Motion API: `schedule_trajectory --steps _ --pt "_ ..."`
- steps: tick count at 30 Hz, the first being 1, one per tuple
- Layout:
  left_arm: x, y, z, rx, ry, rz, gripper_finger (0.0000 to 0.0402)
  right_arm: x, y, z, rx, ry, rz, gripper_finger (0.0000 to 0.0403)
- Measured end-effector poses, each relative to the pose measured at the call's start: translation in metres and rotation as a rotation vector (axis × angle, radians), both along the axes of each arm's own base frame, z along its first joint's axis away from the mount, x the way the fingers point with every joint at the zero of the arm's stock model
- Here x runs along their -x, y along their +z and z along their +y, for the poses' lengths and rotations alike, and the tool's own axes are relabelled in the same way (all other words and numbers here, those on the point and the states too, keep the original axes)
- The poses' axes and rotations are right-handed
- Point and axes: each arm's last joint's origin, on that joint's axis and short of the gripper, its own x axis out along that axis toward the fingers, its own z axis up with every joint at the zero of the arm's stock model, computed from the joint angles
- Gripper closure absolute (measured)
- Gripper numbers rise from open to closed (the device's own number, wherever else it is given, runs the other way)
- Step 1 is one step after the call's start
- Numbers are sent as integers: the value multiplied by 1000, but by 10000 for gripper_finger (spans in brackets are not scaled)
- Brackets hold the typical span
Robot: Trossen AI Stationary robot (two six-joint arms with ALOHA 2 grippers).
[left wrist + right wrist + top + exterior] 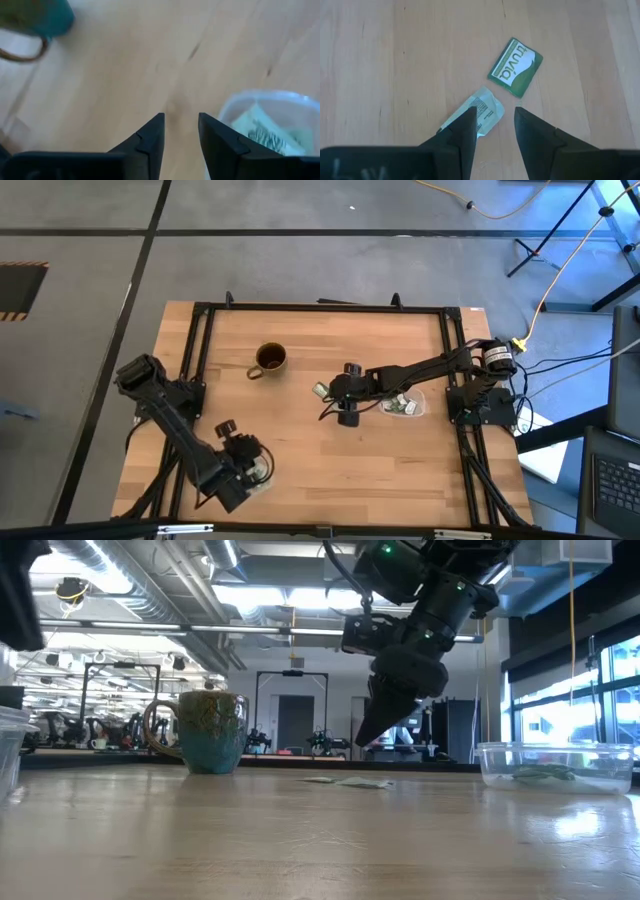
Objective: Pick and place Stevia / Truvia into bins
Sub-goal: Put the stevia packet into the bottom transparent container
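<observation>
Two pincers agape and empty: right pincer above two Truvia sachets, left pincer beside a bin.

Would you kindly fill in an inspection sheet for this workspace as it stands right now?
Surface: wooden table, black frame.
Job's things: two packets loose mid-table; right bin and left bin each hold packets.
Clutter: mug at the far side.
Grippers: right gripper open, empty, above the loose packets; left gripper open, empty, beside the left bin.
Cables: yellow cord on the floor, right.
Surroundings: tripod, keyboard; no people seen.
</observation>
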Motion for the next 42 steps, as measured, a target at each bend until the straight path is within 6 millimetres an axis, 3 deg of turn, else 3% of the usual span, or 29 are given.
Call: schedule_trajectory --steps 5,15,26,42 --pt "0 2 -1 -68 -20 -87 302 2 -3 4 -3 11 13 269" --pt "-4 2 3 -94 -59 -57 313 21 -32 6 -46 -1 13 269" --pt "-8 2 7 -96 -56 -44 313 22 -37 7 -77 31 -4 273" --pt "-8 2 7 -96 -56 -43 315 21 -54 8 -80 37 51 381"
